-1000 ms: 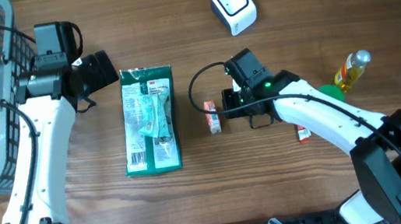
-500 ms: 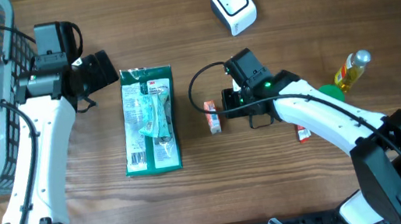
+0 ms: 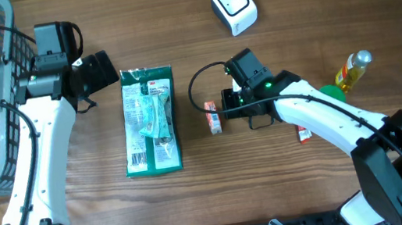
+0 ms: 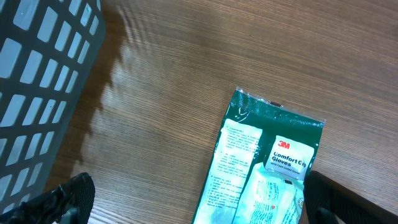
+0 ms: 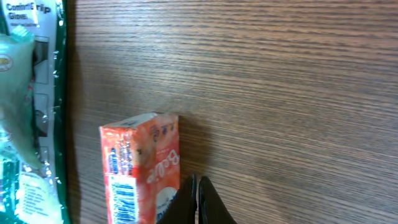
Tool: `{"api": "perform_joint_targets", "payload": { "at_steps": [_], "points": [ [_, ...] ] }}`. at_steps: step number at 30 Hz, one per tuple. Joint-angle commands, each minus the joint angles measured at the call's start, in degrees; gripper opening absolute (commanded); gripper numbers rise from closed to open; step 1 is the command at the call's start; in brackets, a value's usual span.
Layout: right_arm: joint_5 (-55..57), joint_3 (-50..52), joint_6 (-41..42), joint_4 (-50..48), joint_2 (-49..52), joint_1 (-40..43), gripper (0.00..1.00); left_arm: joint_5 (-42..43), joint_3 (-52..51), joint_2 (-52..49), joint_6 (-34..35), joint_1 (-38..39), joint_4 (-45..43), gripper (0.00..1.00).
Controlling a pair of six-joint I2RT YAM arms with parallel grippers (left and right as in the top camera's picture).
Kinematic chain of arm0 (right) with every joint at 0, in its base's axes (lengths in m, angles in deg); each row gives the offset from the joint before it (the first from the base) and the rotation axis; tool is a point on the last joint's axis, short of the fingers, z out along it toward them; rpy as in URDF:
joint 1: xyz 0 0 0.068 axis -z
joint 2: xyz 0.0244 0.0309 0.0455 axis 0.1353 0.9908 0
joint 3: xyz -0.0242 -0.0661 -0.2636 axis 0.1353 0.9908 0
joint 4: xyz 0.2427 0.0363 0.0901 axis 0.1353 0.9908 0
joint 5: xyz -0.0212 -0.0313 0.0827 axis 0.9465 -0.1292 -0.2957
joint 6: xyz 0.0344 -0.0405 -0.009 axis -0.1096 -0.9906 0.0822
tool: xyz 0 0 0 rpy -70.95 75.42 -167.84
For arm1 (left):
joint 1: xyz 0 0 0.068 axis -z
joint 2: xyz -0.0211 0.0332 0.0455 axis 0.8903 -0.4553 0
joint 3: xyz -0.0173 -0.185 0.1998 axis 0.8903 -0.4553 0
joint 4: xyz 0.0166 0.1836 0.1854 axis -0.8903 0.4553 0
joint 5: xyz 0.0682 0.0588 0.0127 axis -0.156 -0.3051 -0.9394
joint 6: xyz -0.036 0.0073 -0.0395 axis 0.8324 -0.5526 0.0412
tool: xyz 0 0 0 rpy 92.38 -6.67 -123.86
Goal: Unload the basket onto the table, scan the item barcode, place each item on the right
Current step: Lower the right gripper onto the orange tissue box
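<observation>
Close in, at the bottom of the right wrist view, the right gripper [image 5: 198, 198] has its two fingers pressed together on nothing. Their tips sit just beside the right edge of the small orange-red carton [image 5: 142, 168], which lies flat on the brown wooden table [image 5: 298, 93]. A printed barcode [image 5: 122, 199] shows on the carton's left strip. By my reading, the step in hand is the approach to this carton, with no grasp yet made. The next move calls for parting the fingers, straddling the carton, and closing on it without covering the code.

Further left lies the flat green plastic glove pack [image 3: 150, 120]. The left gripper [image 4: 205, 202] hangs above its top end with fingers spread wide and empty.

Farthest off, in the upper middle of the overhead view, stands the white box-shaped scanner [image 3: 234, 5], well apart from the carton. The carton would have to be carried there.
</observation>
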Motion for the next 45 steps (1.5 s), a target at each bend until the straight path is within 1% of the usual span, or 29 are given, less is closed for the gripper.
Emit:
{"api": "perform_joint_targets", "payload": {
  "at_steps": [1, 20, 26, 31, 45],
  "points": [
    [-3.0, 0.3, 0.7, -0.8, 0.7, -0.3, 0.04, -0.3, 0.3, -0.1, 0.5, -0.3, -0.1, 1.00],
    [-3.5, 0.3, 0.7, -2.2, 0.7, -1.9, 0.05, -0.3, 0.3, -0.1, 0.5, -0.3, -0.1, 1.00],
    [0.3, 0.3, 1.7, -2.2, 0.7, -1.9, 0.04, -0.3, 0.3, -0.1, 0.5, -0.3, -0.2, 1.00],
    [0.2, 0.3, 2.0, -1.9, 0.7, -1.9, 0.04, -0.3, 0.3, -0.1, 0.5, -0.3, -0.1, 1.00],
    [-0.1, 3.7, 3.9, -5.5, 0.7, -1.9, 0.04, -0.3, 0.3, -0.1, 0.5, -0.3, -0.1, 1.00]
  ]
}}
